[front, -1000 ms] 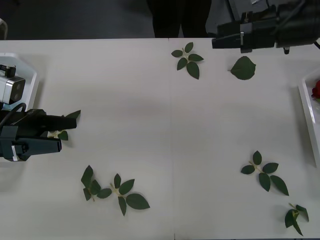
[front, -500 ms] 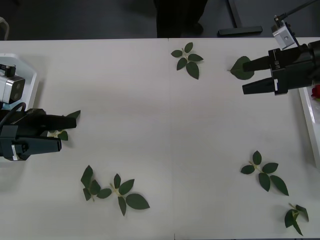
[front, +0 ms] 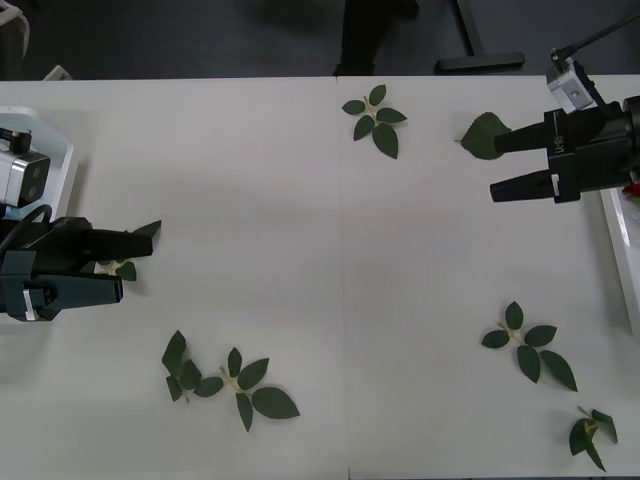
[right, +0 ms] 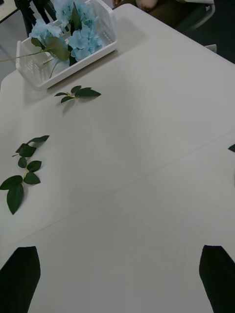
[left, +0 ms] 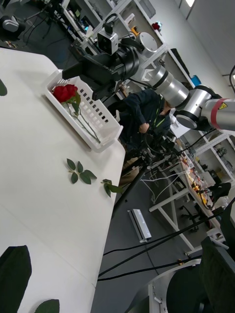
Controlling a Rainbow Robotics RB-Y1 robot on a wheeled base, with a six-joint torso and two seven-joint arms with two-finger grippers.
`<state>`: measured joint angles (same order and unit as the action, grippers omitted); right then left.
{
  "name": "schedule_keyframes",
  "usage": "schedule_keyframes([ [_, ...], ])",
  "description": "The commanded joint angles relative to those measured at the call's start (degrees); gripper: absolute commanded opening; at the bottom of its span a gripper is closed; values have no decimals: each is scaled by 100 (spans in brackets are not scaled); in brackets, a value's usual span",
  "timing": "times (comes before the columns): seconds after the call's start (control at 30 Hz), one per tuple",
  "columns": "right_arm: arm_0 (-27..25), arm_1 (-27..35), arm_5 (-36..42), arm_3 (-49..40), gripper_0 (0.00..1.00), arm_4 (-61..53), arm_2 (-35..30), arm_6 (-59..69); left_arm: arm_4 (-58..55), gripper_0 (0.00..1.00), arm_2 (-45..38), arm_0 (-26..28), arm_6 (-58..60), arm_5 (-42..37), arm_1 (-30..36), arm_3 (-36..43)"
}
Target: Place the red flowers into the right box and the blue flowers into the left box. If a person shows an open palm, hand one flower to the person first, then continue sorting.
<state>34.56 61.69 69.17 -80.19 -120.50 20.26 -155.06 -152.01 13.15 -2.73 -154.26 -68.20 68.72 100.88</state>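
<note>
My right gripper (front: 494, 168) hovers open and empty over the table's far right, just beside the right box (front: 614, 225). A red flower (left: 64, 92) lies in that box (left: 100, 126); a sliver of red (front: 632, 187) shows at the front view's edge. My left gripper (front: 135, 268) stands open and empty at the left, near the left box (front: 60, 150). In the right wrist view the blue flowers (right: 81, 36) fill the left box (right: 41, 78), far beyond the open fingers (right: 19, 276). No hand reaches over the table.
Several loose green leaf sprigs lie about: one at the far middle (front: 374, 118), a single leaf (front: 484, 136) under my right gripper, one near the left gripper (front: 125, 268), others at the front left (front: 232, 383) and front right (front: 530, 346).
My right arm has swung from the table's far edge down and rightward to beside the right box. The left arm has not moved. The dark figure behind the table has shifted away.
</note>
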Motion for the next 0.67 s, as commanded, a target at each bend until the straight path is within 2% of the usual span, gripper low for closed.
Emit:
schedule_keyframes([
  [0.03, -37, 247, -71, -155, 95, 70, -93, 6, 22, 100, -32, -184, -74, -71, -78, 19],
  [0.2, -37, 247, -71, -155, 95, 70, -93, 6, 22, 100, -32, -184, -74, -71, -78, 19],
  [0.23, -37, 247, -71, -155, 100, 70, -93, 6, 22, 100, -32, -184, -74, -71, -78, 19],
  [0.67, -37, 247, -71, -155, 100, 70, -93, 6, 22, 100, -32, -184, -74, -71, -78, 19],
])
